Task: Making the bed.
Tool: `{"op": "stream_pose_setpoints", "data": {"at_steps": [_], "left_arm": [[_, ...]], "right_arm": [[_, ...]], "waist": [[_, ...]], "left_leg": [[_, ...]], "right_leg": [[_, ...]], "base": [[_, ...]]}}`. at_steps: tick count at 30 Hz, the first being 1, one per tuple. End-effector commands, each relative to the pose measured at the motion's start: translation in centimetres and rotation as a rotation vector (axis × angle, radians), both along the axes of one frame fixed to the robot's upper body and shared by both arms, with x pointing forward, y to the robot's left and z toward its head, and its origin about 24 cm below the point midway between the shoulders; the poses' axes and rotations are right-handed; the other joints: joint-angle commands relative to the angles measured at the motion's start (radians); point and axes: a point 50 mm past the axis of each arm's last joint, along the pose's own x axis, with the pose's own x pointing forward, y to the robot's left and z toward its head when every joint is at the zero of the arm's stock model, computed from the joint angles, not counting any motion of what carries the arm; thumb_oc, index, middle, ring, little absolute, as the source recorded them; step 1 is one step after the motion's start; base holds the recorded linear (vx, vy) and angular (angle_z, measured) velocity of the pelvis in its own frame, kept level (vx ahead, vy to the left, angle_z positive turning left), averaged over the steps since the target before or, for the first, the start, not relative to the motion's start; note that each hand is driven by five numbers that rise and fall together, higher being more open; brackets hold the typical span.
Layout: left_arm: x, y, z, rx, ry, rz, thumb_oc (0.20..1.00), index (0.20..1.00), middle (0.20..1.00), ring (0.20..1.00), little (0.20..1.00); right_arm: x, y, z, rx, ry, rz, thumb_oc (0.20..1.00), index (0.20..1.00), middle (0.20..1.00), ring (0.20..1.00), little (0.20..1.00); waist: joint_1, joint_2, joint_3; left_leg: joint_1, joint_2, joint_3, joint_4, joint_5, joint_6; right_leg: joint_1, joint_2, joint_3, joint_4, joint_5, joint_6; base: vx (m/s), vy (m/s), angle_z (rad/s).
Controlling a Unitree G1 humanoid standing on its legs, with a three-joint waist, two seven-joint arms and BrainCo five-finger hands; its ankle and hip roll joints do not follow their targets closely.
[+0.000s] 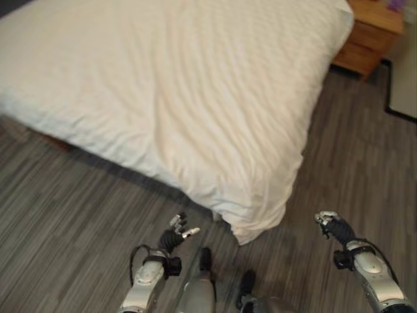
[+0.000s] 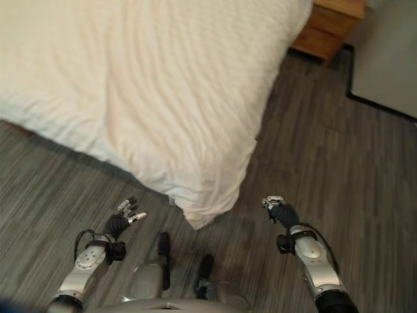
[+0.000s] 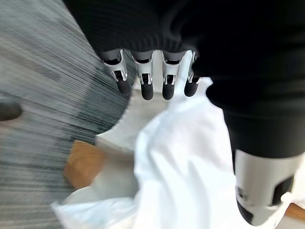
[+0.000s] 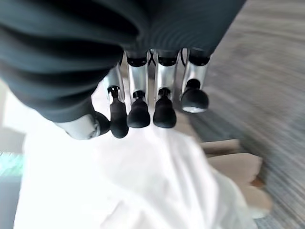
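Soft even indoor light, duvet (image 3: pixel 181 162) glaring white and floor (image 3: pixel 43 95) motion-blurred in wrist views

A wide bed (image 1: pixel 98 140) stands on grey wood-grain plank flooring (image 1: pixel 78 222), covered by a rumpled cream-white quilt (image 1: pixel 182 85) whose corner droops off the edge toward 6 o'clock. At 2 o'clock, a wooden bedside cabinet (image 1: pixel 371 36) sits on the flooring just beside the bed.
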Motion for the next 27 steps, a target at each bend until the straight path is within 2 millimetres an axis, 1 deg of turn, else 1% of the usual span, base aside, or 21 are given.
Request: {"op": "stream_pose_setpoints", "data": {"at_steps": [1, 2, 3, 4, 5, 6, 7, 8, 9, 10, 11, 15, 16, 17, 19, 21, 22, 23, 25, 26, 27], "left_arm": [[1.2, -1.4, 1.5, -0.030, -0.086, -0.085, 1.000, 1.000, 1.000, 1.000, 1.000], [1.2, -1.4, 1.5, -0.030, -0.086, -0.085, 1.000, 1.000, 1.000, 1.000, 1.000], [1.2, -1.6, 1.5, -0.036, -0.085, -0.091, 1.000, 1.000, 1.000, 1.000, 1.000], [1.2, -1.9, 1.3, -0.036, -0.075, -0.101, 1.000, 1.000, 1.000, 1.000, 1.000], [1.4, -2.1, 1.3, -0.036, -0.078, -0.106, 1.000, 1.000, 1.000, 1.000, 1.000], [1.4, -2.0, 1.2, -0.032, -0.071, -0.102, 1.000, 1.000, 1.000, 1.000, 1.000], [1.2, -2.0, 1.2, -0.044, -0.075, -0.093, 1.000, 1.000, 1.000, 1.000, 1.000], [1.2, -2.0, 1.2, -0.043, -0.076, -0.093, 1.000, 1.000, 1.000, 1.000, 1.000], [1.2, -2.0, 1.4, -0.047, -0.083, -0.093, 1.000, 1.000, 1.000, 1.000, 1.000], [1.2, -1.9, 1.4, -0.045, -0.081, -0.094, 1.000, 1.000, 1.000, 1.000, 1.000], [1.1, -1.7, 1.4, -0.034, -0.079, -0.099, 1.000, 1.000, 1.000, 1.000, 1.000], [0.5, -0.8, 0.9, -0.007, -0.051, -0.083, 1.000, 1.000, 1.000, 1.000, 1.000], [0.2, -0.3, 0.9, 0.002, -0.042, -0.079, 1.000, 1.000, 1.000, 1.000, 1.000], [0.2, -0.3, 0.9, 0.002, -0.043, -0.079, 1.000, 1.000, 1.000, 1.000, 1.000], [0.0, 0.0, 0.9, 0.005, -0.039, -0.080, 1.000, 1.000, 1.000, 1.000, 1.000], [-0.1, 0.2, 0.9, 0.012, -0.036, -0.084, 1.000, 1.000, 1.000, 1.000, 1.000], [-0.1, 0.3, 0.9, 0.016, -0.036, -0.087, 1.000, 1.000, 1.000, 1.000, 1.000], [-0.1, 0.3, 0.9, 0.016, -0.036, -0.087, 1.000, 1.000, 1.000, 1.000, 1.000], [-0.2, 0.2, 0.8, 0.010, -0.032, -0.091, 1.000, 1.000, 1.000, 1.000, 1.000], [-0.3, -0.1, 0.7, 0.006, -0.027, -0.102, 1.000, 1.000, 1.000, 1.000, 1.000], [-0.2, -0.1, 0.7, 0.006, -0.027, -0.102, 1.000, 1.000, 1.000, 1.000, 1.000]], "right_arm": [[0.2, 0.9, 1.1, -0.001, -0.063, 0.067, 0.200, 0.200, 0.200, 0.200, 0.200], [0.2, 0.9, 1.1, -0.001, -0.063, 0.067, 0.200, 0.200, 0.200, 0.200, 0.200], [0.2, 1.4, 0.8, 0.005, -0.046, 0.093, 0.200, 0.200, 0.200, 0.200, 0.200], [0.1, 2.0, 0.3, 0.010, -0.026, 0.115, 0.200, 0.200, 0.200, 0.200, 0.200], [0.2, 2.4, 0.0, 0.020, -0.012, 0.122, 0.200, 0.200, 0.200, 0.200, 0.200], [0.5, 3.2, 0.0, 0.033, -0.012, 0.152, 0.200, 0.200, 0.200, 0.200, 0.200], [1.0, 4.2, -0.5, 0.053, 0.005, 0.170, 0.200, 0.200, 0.200, 0.200, 0.200], [1.0, 4.2, -0.5, 0.053, 0.004, 0.170, 0.200, 0.200, 0.200, 0.200, 0.200], [1.5, 4.9, -0.2, 0.063, -0.013, 0.190, 0.200, 0.200, 0.200, 0.200, 0.200], [2.0, 5.5, -0.4, 0.070, -0.004, 0.200, 0.200, 0.200, 0.200, 0.200, 0.200], [2.7, 6.4, -0.5, 0.078, -0.002, 0.216, 0.200, 0.200, 0.200, 0.200, 0.200], [4.0, 8.8, -0.5, 0.102, 0.002, 0.260, 0.200, 0.200, 0.200, 0.200, 0.200], [5.4, 9.4, -0.1, 0.056, -0.011, 0.274, 0.200, 0.200, 0.200, 0.200, 0.200], [5.4, 9.4, 0.0, 0.056, -0.011, 0.274, 0.200, 0.200, 0.200, 0.200, 0.200], [6.4, 9.1, 0.6, 0.019, -0.031, 0.262, 0.200, 0.200, 0.200, 0.200, 0.200], [7.3, 9.0, 1.7, -0.003, -0.070, 0.261, 0.200, 0.200, 0.200, 0.200, 0.200], [8.1, 9.0, 2.7, -0.030, -0.100, 0.268, 0.200, 0.200, 0.200, 0.200, 0.200], [8.1, 9.0, 2.7, -0.030, -0.100, 0.268, 0.200, 0.200, 0.200, 0.200, 0.200], [8.9, 9.0, 3.6, -0.051, -0.127, 0.266, 0.200, 0.200, 0.200, 0.200, 0.200], [9.8, 9.3, 4.5, -0.071, -0.156, 0.268, 0.200, 0.200, 0.200, 0.200, 0.200], [9.8, 9.3, 4.5, -0.071, -0.157, 0.268, 0.200, 0.200, 0.200, 0.200, 0.200]], "waist": [[-0.031, -0.018, -0.017], [-0.032, -0.017, -0.017], [-0.035, -0.017, -0.023], [-0.044, -0.009, -0.031], [-0.047, 0.002, -0.034], [-0.039, 0.008, -0.039], [-0.025, 0.012, -0.047], [-0.026, 0.012, -0.049], [-0.019, 0.013, -0.048], [-0.013, 0.013, -0.048], [0.000, 0.012, -0.042], [0.041, 0.008, -0.025], [0.068, 0.014, -0.015], [0.067, 0.014, -0.017], [0.080, 0.019, -0.010], [0.089, 0.021, -0.006], [0.100, 0.020, -0.001], [0.100, 0.020, -0.001], [0.111, 0.019, 0.006], [0.121, 0.020, 0.010], [0.121, 0.020, 0.011]], "left_leg": [[-0.024, -0.036, 0.072, 0.154, -0.137, 0.132], [-0.024, -0.036, 0.071, 0.155, -0.138, 0.132], [0.002, -0.027, 0.053, 0.151, -0.156, 0.131], [0.024, -0.021, 0.048, 0.126, -0.160, 0.128], [0.033, -0.027, 0.041, 0.087, -0.140, 0.126], [0.045, -0.040, 0.026, 0.032, -0.129, 0.125], [0.069, -0.060, 0.004, -0.031, -0.121, 0.130], [0.066, -0.060, 0.003, -0.033, -0.118, 0.130], [0.064, -0.066, -0.008, -0.046, -0.116, 0.133], [0.060, -0.070, -0.011, -0.052, -0.113, 0.135], [0.057, -0.073, -0.012, -0.053, -0.111, 0.138], [0.042, -0.084, -0.026, -0.053, -0.111, 0.150], [0.038, -0.095, -0.038, -0.072, -0.105, 0.157], [0.034, -0.096, -0.039, -0.072, -0.103, 0.157], [0.031, -0.101, -0.044, -0.082, -0.099, 0.159], [0.023, -0.106, -0.048, -0.089, -0.097, 0.162], [0.017, -0.108, -0.051, -0.090, -0.098, 0.165], [0.017, -0.108, -0.051, -0.090, -0.098, 0.165], [0.011, -0.111, -0.053, -0.090, -0.099, 0.169], [0.004, -0.116, -0.056, -0.092, -0.098, 0.170], [0.004, -0.116, -0.056, -0.092, -0.098, 0.170]], "right_leg": [[0.008, -0.065, 0.040, 0.045, -0.008, 0.094], [0.009, -0.065, 0.040, 0.045, -0.009, 0.094], [0.009, -0.072, 0.033, 0.046, -0.012, 0.093], [0.007, -0.075, 0.024, 0.049, -0.018, 0.095], [0.007, -0.071, 0.018, 0.047, -0.014, 0.096], [0.007, -0.066, 0.015, 0.041, -0.011, 0.100], [-0.001, -0.063, 0.016, 0.034, -0.002, 0.105], [-0.004, -0.063, 0.015, 0.033, -0.001, 0.105], [-0.016, -0.063, 0.017, 0.036, 0.001, 0.106], [-0.026, -0.065, 0.016, 0.038, 0.002, 0.107], [-0.030, -0.066, 0.018, 0.038, 0.004, 0.108], [-0.042, -0.076, 0.013, 0.046, 0.007, 0.111], [-0.047, -0.083, 0.002, 0.045, 0.011, 0.116], [-0.049, -0.083, 0.001, 0.044, 0.013, 0.116], [-0.055, -0.085, -0.004, 0.044, 0.013, 0.120], [-0.064, -0.088, -0.009, 0.046, 0.016, 0.124], [-0.069, -0.091, -0.014, 0.048, 0.018, 0.128], [-0.070, -0.091, -0.014, 0.048, 0.018, 0.128], [-0.074, -0.093, -0.017, 0.049, 0.020, 0.131], [-0.080, -0.094, -0.020, 0.047, 0.023, 0.134], [-0.080, -0.094, -0.020, 0.047, 0.023, 0.134]], "base": [[-0.12, 0.043, 0.40], [-0.07, 0.058, 0.35], [0.00, 0.069, 0.44], [0.01, 0.106, 0.46], [0.02, 0.111, 0.37], [0.02, 0.130, 0.41], [0.01, 0.095, 0.31], [-0.02, 0.087, 0.19], [-0.04, 0.060, -0.04], [-0.05, 0.092, 0.10], [-0.03, 0.076, 0.20], [-0.01, 0.059, 0.09], [0.00, 0.069, 0.21], [0.01, 0.076, 0.21], [0.00, 0.049, 0.16], [0.02, 0.054, 0.23], [0.02, 0.032, 0.12], [0.02, 0.027, 0.08], [0.00, 0.000, 0.00], [0.00, 0.000, 0.00], [0.02, 0.033, 0.01]]}}
